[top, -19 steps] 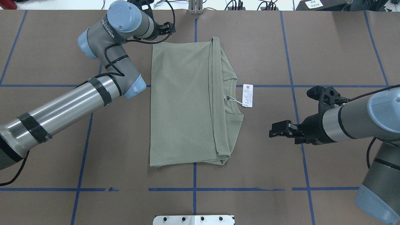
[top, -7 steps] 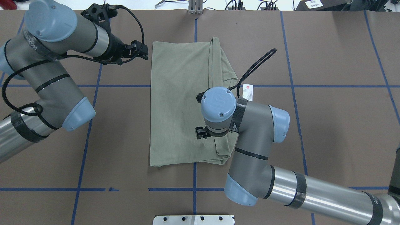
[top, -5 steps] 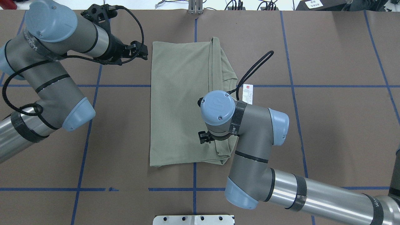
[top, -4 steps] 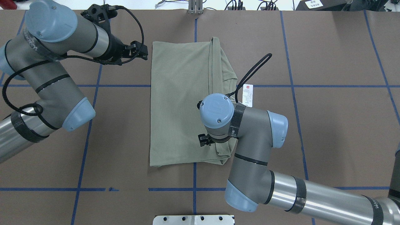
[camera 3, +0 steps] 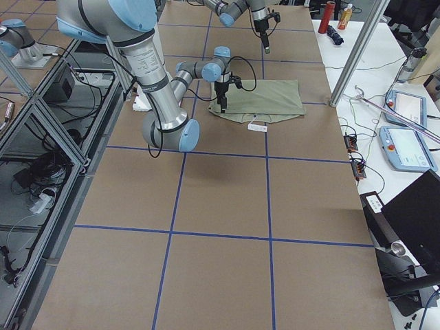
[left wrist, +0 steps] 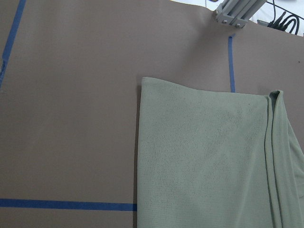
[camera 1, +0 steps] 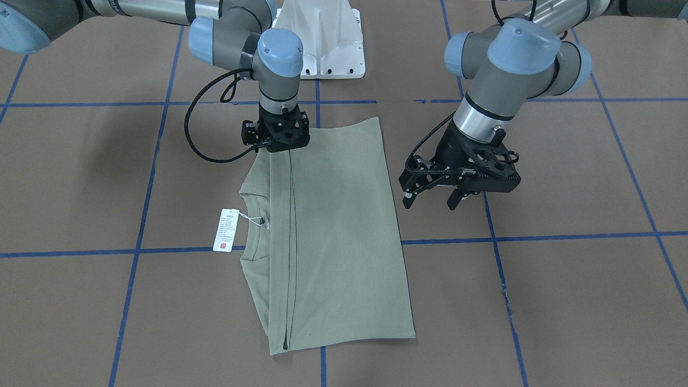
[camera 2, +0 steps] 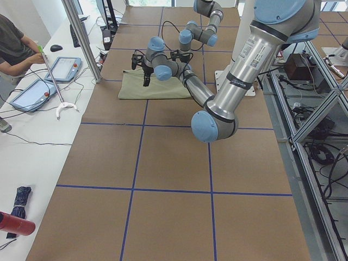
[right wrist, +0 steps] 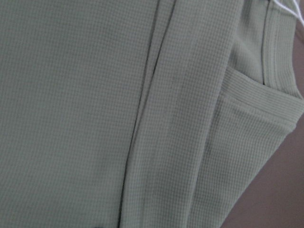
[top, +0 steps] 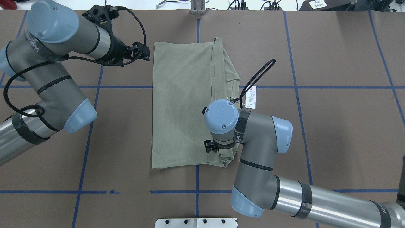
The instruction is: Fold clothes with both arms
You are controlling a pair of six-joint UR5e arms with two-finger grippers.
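The clothes are one sage-green shirt [top: 183,104], folded into a long rectangle and lying flat on the brown table. Its collar and white hang tag [camera 1: 227,230] stick out from under the folded edge. My right gripper [camera 1: 278,150] points straight down onto the fold line near the shirt's end closest to the robot base. Its fingers are open. The right wrist view is filled with the shirt's cloth [right wrist: 95,95]. My left gripper [camera 1: 430,201] hovers open and empty just beside the shirt's far long edge.
The white pedestal base [camera 1: 321,37] stands at the robot's side of the table. Blue tape lines [top: 196,177] cross the brown cover. A person [camera 2: 16,49] sits at a side bench with tablets [camera 2: 32,92], beyond an aluminium post [camera 2: 81,38].
The right arm swung in from the right over the shirt, then crept along the fold toward the robot-side end. The left arm pulled back left early on and has held still since.
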